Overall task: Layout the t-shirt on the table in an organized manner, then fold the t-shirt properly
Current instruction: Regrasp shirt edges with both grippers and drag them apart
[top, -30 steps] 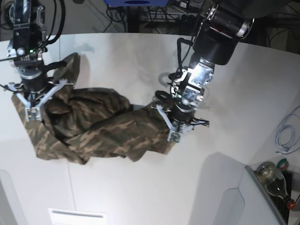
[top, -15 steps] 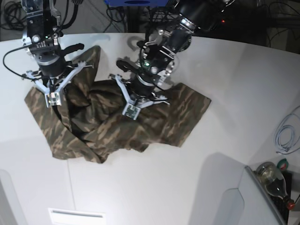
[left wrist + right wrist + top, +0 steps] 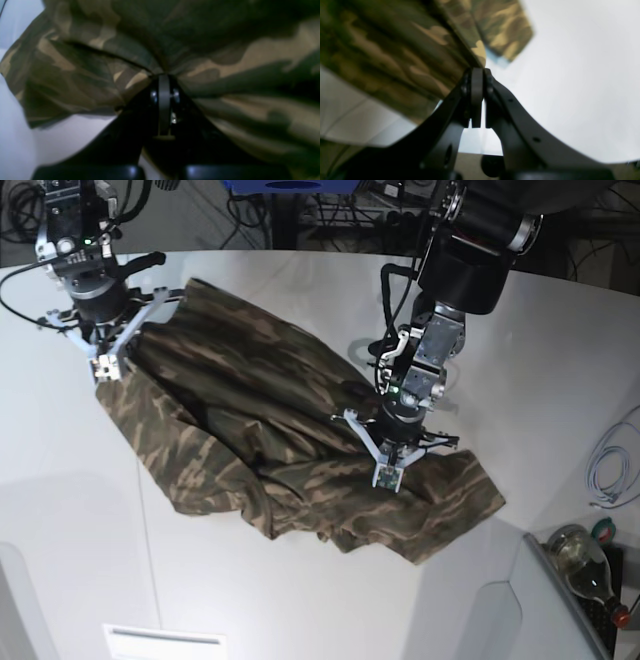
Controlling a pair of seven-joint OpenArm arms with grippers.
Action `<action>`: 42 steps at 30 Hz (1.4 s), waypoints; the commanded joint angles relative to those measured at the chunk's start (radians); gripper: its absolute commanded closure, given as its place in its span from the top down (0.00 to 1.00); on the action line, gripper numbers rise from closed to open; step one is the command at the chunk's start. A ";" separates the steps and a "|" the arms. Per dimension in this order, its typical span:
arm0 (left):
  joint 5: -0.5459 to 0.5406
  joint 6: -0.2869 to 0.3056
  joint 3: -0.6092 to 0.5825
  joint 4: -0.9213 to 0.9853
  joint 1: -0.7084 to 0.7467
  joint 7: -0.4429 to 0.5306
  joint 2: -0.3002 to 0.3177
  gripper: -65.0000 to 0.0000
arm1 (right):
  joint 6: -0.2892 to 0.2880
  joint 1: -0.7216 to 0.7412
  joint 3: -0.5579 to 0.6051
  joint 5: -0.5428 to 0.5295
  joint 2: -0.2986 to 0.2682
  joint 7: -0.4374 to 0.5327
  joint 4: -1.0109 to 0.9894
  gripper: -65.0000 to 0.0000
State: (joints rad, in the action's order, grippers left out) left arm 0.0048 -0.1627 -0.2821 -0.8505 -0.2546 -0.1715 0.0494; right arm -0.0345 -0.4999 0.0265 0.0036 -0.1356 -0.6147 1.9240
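The left gripper (image 3: 386,477) pointed down toward the table (image 3: 560,380), its arm reaching in from the far edge with the wrist bent steeply. Its jaws were pressed together on a bunched fold of the t-shirt (image 3: 280,440), the cloth fanning out to either side of the tips in the left wrist view. The right gripper (image 3: 104,370) also hung downward from an upright arm near the table's far corner, jaws clamped on a hem of the shirt (image 3: 480,56). The camouflage cloth stretched slack between the two claws and spilled onto the white surface beyond the left one, crumpled and partly lifted.
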 commanded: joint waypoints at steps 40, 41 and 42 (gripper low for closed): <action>0.005 -0.018 -0.056 -0.250 0.324 0.049 0.089 0.00 | 0.147 0.717 0.358 -0.003 0.049 0.022 -0.645 0.27; 0.005 -0.018 -0.056 -0.247 0.324 0.049 0.103 0.00 | 0.147 0.714 0.344 -0.003 0.047 0.022 -0.634 0.10; 0.005 -0.018 -0.056 -0.246 0.324 0.049 0.114 0.00 | 0.147 0.705 0.324 -0.003 0.047 0.022 -0.611 0.00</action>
State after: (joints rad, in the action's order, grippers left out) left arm 0.0174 -0.1711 -0.3420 -1.1015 0.0658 -0.0616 0.1493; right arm 0.1078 0.1852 0.3531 -0.0010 -0.0879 -0.6155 1.2900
